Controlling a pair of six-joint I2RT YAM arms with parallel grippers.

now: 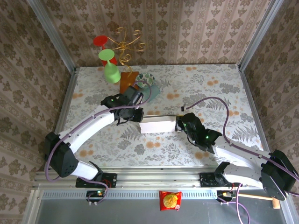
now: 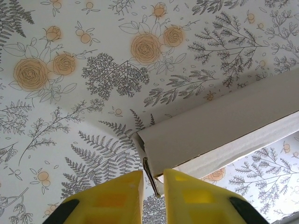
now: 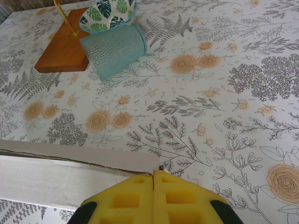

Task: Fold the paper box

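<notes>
Half-folded, seemingly, the paper box (image 1: 158, 126) sits at worktop (image 1: 224, 93) centre, left fingers (image 2: 117, 198) still part open at one end, right fingers (image 3: 180, 198) clenched shut at the other, more folds left.

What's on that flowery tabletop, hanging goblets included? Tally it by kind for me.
Paper box: 1
Teal cup: 1
Leaf-patterned bowl: 1
Wooden stand: 1
Goblets: 2, green goblet and red goblet
Total: 6
</notes>
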